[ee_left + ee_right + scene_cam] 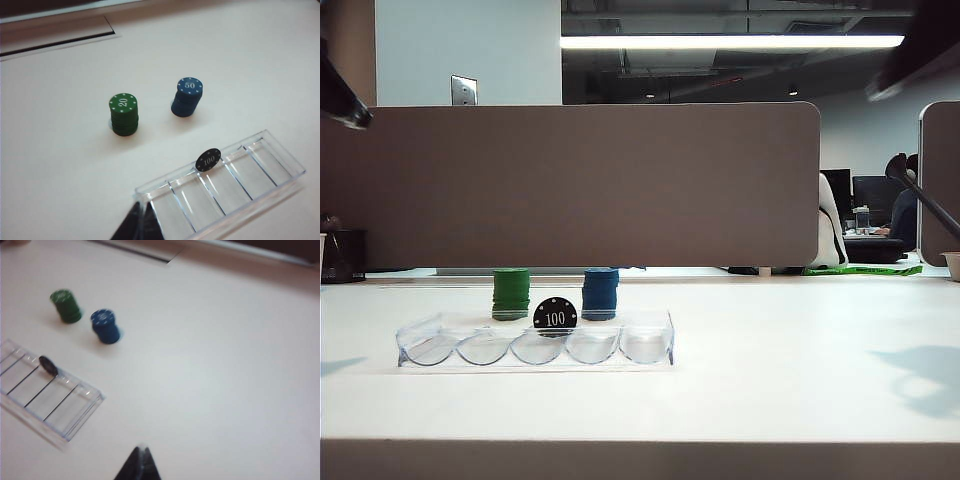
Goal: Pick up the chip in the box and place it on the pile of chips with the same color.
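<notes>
Nothing is done yet: the small round black "100" chip point(555, 316) stands upright in the middle slot of the long clear plastic box point(650, 345), near the desk's point(800, 370) front edge. No black pile shows, only a green stack point(123, 115) and a blue stack point(187, 97) behind the box. The left end effector point(141, 225) and the right end effector point(140, 465) hover well off, holding nothing; both are fully shut.

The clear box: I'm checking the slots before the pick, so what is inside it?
The box holds one black 100 chip, upright in the middle slot's far end. The other four slots look empty. Left gripper and right gripper hover away; nothing covers the slots.
</notes>
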`<action>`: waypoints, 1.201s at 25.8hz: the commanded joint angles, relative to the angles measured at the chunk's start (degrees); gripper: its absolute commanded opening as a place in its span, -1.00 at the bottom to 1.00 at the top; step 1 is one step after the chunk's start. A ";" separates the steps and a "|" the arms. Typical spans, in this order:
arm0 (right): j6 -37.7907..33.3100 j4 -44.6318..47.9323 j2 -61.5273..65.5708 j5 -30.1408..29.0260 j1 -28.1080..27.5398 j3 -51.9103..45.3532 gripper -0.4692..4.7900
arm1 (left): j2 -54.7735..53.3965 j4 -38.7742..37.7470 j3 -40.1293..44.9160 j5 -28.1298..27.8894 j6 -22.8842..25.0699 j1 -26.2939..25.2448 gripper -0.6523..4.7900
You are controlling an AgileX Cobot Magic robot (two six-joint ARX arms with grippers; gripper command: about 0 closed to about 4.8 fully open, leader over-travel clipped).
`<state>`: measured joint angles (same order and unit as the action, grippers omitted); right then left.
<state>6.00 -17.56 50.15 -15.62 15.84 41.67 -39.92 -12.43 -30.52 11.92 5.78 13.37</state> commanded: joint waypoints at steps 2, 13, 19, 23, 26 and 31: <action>0.22 5.51 4.35 5.81 5.42 0.28 -0.84 | -1.99 2.23 -0.09 -0.28 0.24 1.07 -0.78; 0.02 14.08 11.74 5.49 7.41 0.26 -0.84 | -2.45 2.64 -0.07 -0.26 -0.26 1.05 -0.78; 0.02 17.27 11.72 5.44 7.41 0.26 -0.84 | -2.45 2.64 -0.07 -0.31 -0.24 1.03 -0.78; 0.02 17.29 11.74 5.44 7.41 0.24 -0.84 | -2.45 2.67 -0.07 -0.28 -0.24 1.03 -0.78; 0.02 17.35 11.74 5.44 7.41 0.24 -0.84 | -2.45 2.64 -0.07 -0.31 -0.26 1.03 -0.78; 0.02 17.31 11.74 5.46 7.41 0.24 -0.84 | -2.45 2.64 -0.07 -0.28 -0.26 1.03 -0.78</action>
<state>6.07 -1.13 62.11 -10.15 23.22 41.69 -42.46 -10.44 -30.50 11.73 5.56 14.35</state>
